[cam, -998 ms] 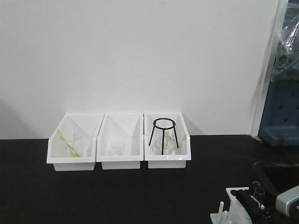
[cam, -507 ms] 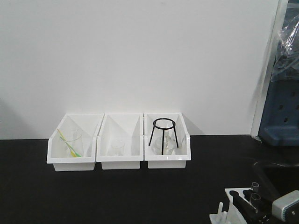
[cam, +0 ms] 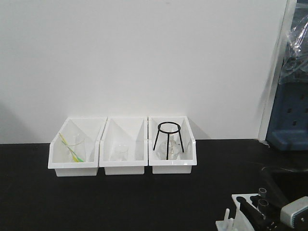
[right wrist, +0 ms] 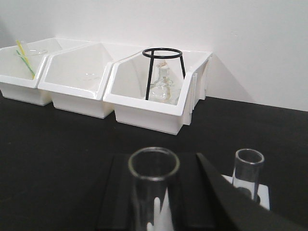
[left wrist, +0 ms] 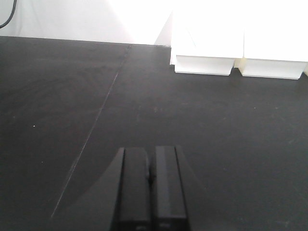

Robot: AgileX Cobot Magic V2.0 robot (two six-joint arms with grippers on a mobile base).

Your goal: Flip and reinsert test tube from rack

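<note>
**A:** Where's the rack?

**B:** At the bottom right corner of the front view, on the black table. It's small and white, its top plate has round holes, and at least one upright peg stands at its near-left side. Two clear glass tubes stand open-mouthed at it.

**A:** And the right gripper?

**B:** Its dark fingers sit either side of the nearer test tube, which stands upright between them with its round rim at the top. The second tube stands just beyond the right finger, in a rack hole. The fingers have let go of the nearer tube, though the gap itself is hard to see.

**A:** The left gripper?

**B:** Fingers pressed together, nothing between them, hovering over bare table. Ahead of them, well apart, sit the white bins.

**A:** What's in those?

**B:** A black wire tripod in the right one, small glassware in the others.
</note>
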